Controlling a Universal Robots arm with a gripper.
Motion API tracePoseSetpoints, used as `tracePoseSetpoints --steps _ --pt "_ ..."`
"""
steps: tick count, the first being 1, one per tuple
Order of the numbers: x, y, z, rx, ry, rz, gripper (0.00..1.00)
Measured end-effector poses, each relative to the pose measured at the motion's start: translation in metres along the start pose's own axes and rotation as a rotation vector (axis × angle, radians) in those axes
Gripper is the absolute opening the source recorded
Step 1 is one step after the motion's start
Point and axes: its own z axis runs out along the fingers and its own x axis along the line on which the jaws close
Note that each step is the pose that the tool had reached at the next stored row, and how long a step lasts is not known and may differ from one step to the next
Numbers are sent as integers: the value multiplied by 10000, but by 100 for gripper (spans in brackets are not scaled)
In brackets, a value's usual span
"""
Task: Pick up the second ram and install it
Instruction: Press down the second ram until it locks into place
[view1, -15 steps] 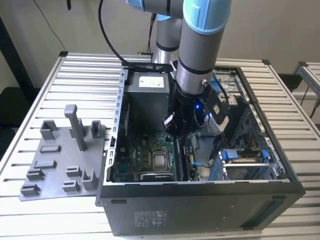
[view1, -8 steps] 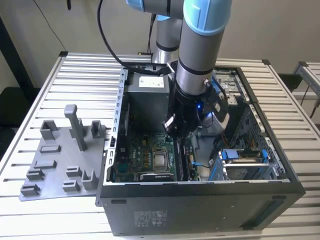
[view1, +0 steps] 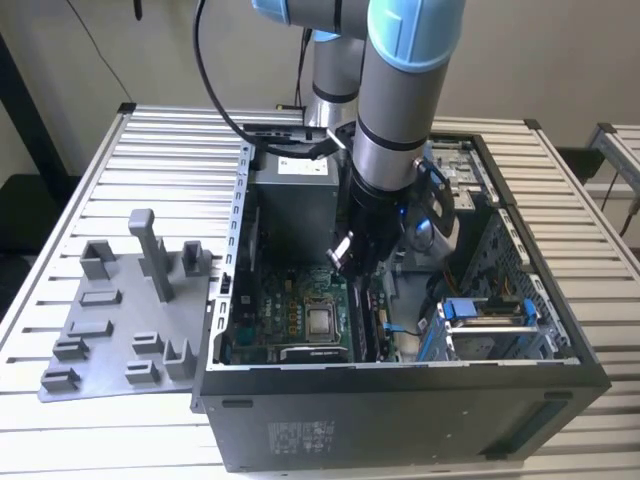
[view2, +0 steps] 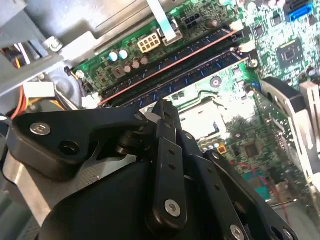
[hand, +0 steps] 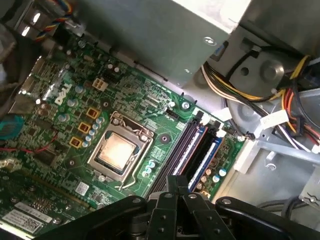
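Filling the exterior view's lower centre, the open computer case (view1: 400, 410) sits on the slatted bench (view1: 90, 190). Inside, the end effector (view1: 352, 262), fingers together and empty, hovers above the motherboard (hand: 100, 125). The second ram (hand: 206, 156) sits in its slot, centre-right in the first wrist view.

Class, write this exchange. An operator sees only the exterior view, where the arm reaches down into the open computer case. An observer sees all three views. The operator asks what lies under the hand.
Operator: The arm blocks my view. What is the hand over?
Observer: In both wrist views the hand hangs just above one end of the memory slots.
Operator: What is at their far end?
Observer: White latches, in the first wrist view.
Operator: Anything close beside them?
Observer: A bundle of yellow, black and orange cables.
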Motion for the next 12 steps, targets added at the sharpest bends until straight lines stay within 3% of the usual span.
tracePoseSetpoints --steps 9,12 --pt "0 0 8 -27 18 -1636 11" --pt "0 -1 16 -14 -34 -2109 11"
